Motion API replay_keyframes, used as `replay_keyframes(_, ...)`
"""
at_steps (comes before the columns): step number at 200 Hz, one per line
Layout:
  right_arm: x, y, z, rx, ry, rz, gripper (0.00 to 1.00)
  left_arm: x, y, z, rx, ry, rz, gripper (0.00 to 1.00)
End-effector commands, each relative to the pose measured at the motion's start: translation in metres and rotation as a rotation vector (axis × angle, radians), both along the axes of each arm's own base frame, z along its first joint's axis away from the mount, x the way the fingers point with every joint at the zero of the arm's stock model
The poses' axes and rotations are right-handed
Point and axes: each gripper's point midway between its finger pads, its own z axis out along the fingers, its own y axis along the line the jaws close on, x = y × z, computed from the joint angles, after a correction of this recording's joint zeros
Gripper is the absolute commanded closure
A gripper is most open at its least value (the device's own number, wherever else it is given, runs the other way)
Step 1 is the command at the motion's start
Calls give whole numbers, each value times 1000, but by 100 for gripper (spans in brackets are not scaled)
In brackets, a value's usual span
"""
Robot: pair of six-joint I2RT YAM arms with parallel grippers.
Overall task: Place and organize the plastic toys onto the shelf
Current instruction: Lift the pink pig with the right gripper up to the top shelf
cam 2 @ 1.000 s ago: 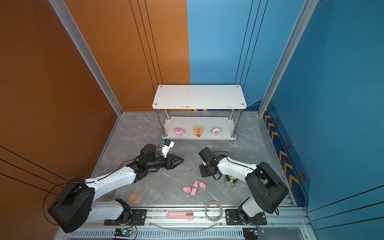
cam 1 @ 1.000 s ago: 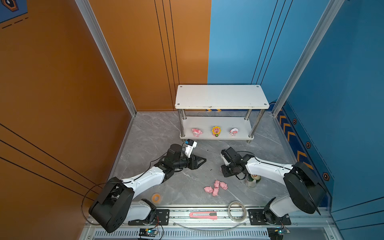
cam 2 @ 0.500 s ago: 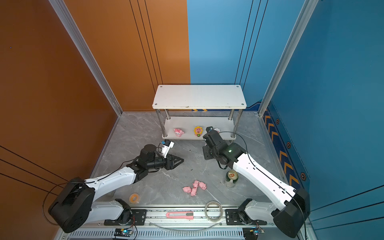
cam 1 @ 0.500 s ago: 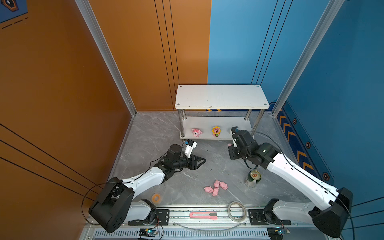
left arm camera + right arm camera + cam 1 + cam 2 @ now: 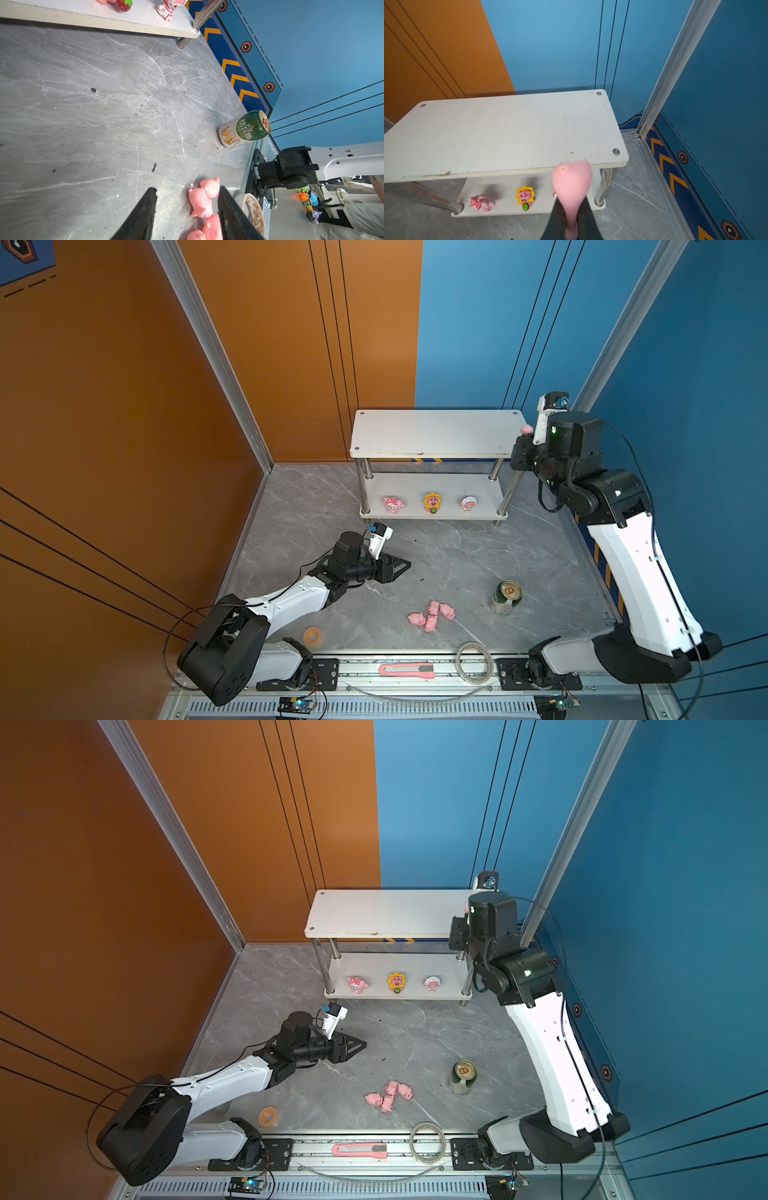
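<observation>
The white two-tier shelf [image 5: 432, 433] [image 5: 386, 913] [image 5: 500, 133] stands at the back. On its lower tier sit three plastic toys in a row: a pink-white figurine [image 5: 393, 504], a sunflower-faced one [image 5: 433, 502] and a white-pink one [image 5: 468, 503]. My right gripper [image 5: 571, 204] is shut on a small pink pig [image 5: 572, 182] [image 5: 527, 429], held at the right end of the top tier. Several more pink pigs [image 5: 432, 614] [image 5: 388, 1095] [image 5: 201, 201] lie bunched on the floor. My left gripper [image 5: 401, 566] [image 5: 187, 193] hovers low, open and empty, to the left of them.
A green can [image 5: 505, 597] stands right of the pigs. An orange tape roll [image 5: 313, 635] and a clear tape ring [image 5: 476, 659] lie near the front edge. A pink utility knife [image 5: 405, 670] rests on the front rail. The blue wall is close behind the right arm.
My right arm rose from the floor beside the pigs to the right end of the shelf's top tier, its jaws closing on a pig. The left arm stayed still.
</observation>
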Motion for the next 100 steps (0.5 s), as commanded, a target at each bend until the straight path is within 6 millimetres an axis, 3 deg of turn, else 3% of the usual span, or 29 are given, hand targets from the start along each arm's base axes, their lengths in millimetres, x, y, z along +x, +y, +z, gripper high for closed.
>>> replay_keyframes(1,26,-4,-27,-32,117,3,91,-2,3,0,-5,-3,-6,50)
replay_keyframes(49,64,-6,-50,-1,192,9,90,1,1,-9,9,23,-4,50)
replay_keyframes(100,75,-20,-76,21,278,-23,88,2,-4,-13,9,42,-12,50)
